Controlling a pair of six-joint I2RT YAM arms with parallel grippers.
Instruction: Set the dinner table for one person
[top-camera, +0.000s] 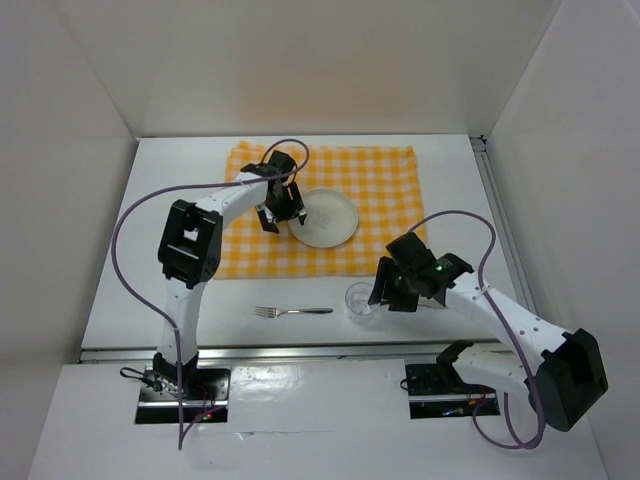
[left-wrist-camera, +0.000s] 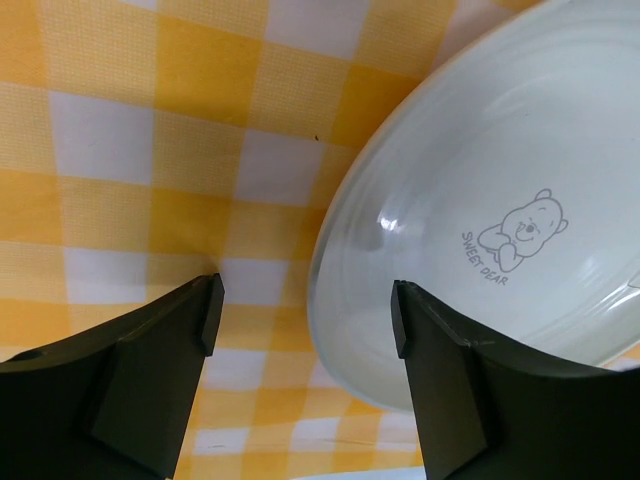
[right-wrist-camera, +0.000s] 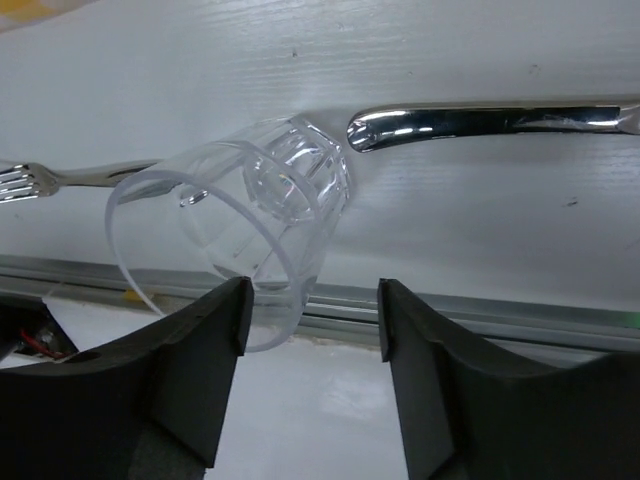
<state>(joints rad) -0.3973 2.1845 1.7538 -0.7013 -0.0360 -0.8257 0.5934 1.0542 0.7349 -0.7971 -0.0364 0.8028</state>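
Observation:
A white plate (top-camera: 328, 216) with a bear print (left-wrist-camera: 520, 235) lies on the yellow-and-white checked cloth (top-camera: 390, 180) on the white dinner table (top-camera: 180, 200). My left gripper (top-camera: 283, 216) is open and low over the plate's left rim, one finger over the cloth and the other over the plate (left-wrist-camera: 305, 310). A clear glass (top-camera: 359, 302) stands near the table's front edge, with a metal fork (top-camera: 293, 311) to its left. My right gripper (top-camera: 382, 292) is open and empty just right of the glass (right-wrist-camera: 240, 215), which sits just beyond its left fingertip (right-wrist-camera: 310, 310).
A metal rail (top-camera: 300, 350) runs along the table's near edge, close under the glass and fork (right-wrist-camera: 490, 120). White side walls (top-camera: 560, 150) enclose the table on the left, right and back. Purple cables loop off both arms.

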